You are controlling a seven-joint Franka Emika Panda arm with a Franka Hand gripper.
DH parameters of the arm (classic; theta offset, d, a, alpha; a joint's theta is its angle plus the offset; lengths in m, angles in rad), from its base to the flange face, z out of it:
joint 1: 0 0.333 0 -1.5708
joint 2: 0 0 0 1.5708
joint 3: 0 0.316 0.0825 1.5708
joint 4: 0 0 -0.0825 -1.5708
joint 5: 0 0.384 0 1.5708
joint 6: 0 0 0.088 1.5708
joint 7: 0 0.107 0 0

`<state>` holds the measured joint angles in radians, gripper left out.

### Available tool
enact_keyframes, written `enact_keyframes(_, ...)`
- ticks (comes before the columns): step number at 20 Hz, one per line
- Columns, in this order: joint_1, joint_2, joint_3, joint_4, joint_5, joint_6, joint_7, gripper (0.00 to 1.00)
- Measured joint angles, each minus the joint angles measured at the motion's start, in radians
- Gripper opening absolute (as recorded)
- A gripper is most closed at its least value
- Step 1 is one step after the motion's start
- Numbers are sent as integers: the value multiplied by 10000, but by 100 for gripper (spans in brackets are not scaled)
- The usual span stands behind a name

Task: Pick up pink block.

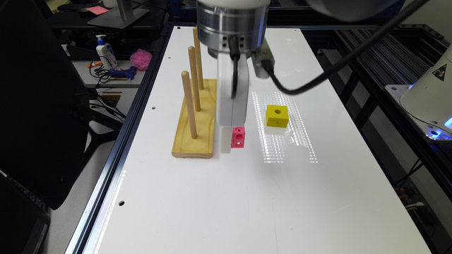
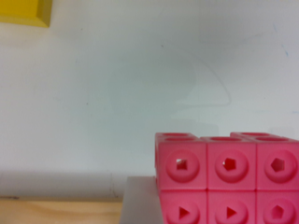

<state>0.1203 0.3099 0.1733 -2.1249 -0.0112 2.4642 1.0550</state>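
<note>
The pink block [image 1: 238, 137] is a small bright pink piece of joined cubes with round holes. It is held in my gripper above the white table [image 1: 247, 197], between the wooden peg board and the yellow cube. My gripper [image 1: 230, 143] is pointing straight down above the table. Its white body stands right against the block's side that faces the peg board. In the wrist view the pink block [image 2: 229, 179] looms large and very close, with a pale grey part of the gripper touching its edge. Whether the gripper is open or shut cannot be told.
A wooden board [image 1: 197, 120] with three upright pegs [image 1: 189, 104] stands just beyond the gripper at the exterior view's left. A yellow cube [image 1: 277, 115] with one hole lies at the right, and its corner [image 2: 23, 11] shows in the wrist view. A black cable [image 1: 317, 79] hangs from the wrist.
</note>
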Motion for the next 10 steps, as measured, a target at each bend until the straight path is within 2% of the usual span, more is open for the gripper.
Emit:
enact_keyframes(3,1,-193,11,-1,0,-205,30,0)
enact_keyframes(7,0,-316,12,4,0,-260,39,0)
enact_keyframes(10,0,-608,18,3,2,-543,46,0)
